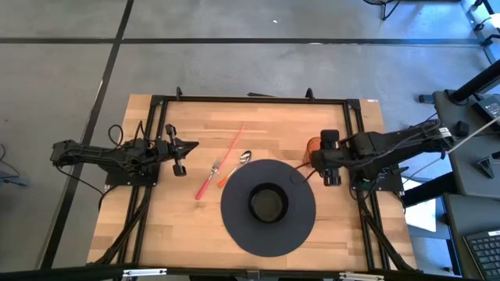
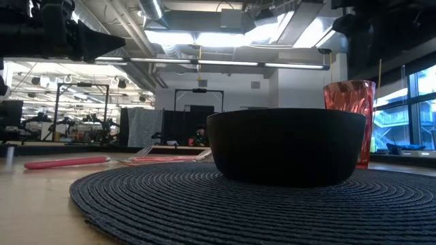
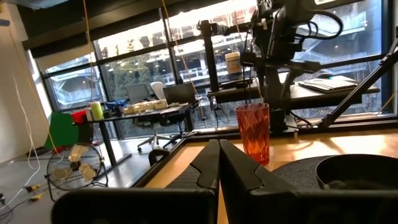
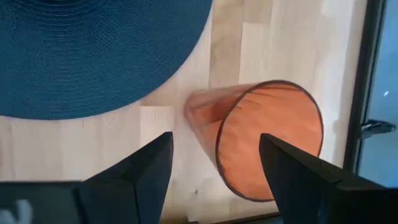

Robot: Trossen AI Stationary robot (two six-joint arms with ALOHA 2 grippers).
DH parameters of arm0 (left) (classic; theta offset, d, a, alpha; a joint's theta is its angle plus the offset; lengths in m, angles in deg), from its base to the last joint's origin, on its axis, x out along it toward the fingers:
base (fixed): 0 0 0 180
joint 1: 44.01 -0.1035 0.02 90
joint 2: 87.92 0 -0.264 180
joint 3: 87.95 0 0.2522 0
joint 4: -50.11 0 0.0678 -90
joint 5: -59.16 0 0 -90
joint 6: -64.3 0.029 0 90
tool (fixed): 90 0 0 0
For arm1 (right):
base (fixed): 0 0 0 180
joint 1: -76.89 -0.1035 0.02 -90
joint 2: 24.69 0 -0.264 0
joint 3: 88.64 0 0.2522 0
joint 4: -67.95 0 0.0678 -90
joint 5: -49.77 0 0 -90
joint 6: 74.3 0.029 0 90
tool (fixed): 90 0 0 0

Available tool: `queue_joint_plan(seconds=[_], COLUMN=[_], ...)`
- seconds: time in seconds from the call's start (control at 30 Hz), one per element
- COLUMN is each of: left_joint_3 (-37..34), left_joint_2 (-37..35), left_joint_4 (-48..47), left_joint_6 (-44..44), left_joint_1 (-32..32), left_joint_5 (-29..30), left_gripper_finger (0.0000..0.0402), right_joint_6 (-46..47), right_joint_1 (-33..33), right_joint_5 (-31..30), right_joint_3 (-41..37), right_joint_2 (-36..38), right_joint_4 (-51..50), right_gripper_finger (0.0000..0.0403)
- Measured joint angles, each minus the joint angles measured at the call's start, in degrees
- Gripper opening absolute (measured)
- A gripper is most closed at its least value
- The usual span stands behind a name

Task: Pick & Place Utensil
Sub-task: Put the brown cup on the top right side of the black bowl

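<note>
The pink-handled fork (image 1: 209, 178) is lying flat on the table (image 1: 156, 226), at ten o'clock from the round placemat (image 1: 234, 226) carrying a black bowl (image 1: 268, 203). It is likely light, stiff and slippery, best pinched mid-handle. The right gripper (image 4: 214, 158) is hovering partly open above the orange cup (image 4: 267, 140) at two o'clock; the left gripper (image 1: 180, 156) is waiting closed at nine o'clock.
</note>
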Motion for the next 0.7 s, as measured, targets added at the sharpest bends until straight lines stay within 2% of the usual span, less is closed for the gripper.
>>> queue_joint_plan(seconds=[0.3, 0.7], left_joint_3=[0.0, 0.0], left_joint_2=[0.0, 0.0], left_joint_4=[-0.3, -0.7], left_joint_6=[0.0, -0.1], left_joint_1=[0.0, 0.0], left_joint_5=[0.0, 0.0], left_gripper_finger=[0.0002, 0.0002], right_joint_6=[-0.4, -4.6], right_joint_1=[2.9, 6.6], right_joint_5=[3.4, 3.0], right_joint_3=[-1.6, -7.1], right_joint_2=[0.0, 0.0], right_joint_4=[0.3, 4.8], right_gripper_finger=[0.0236, 0.0236])
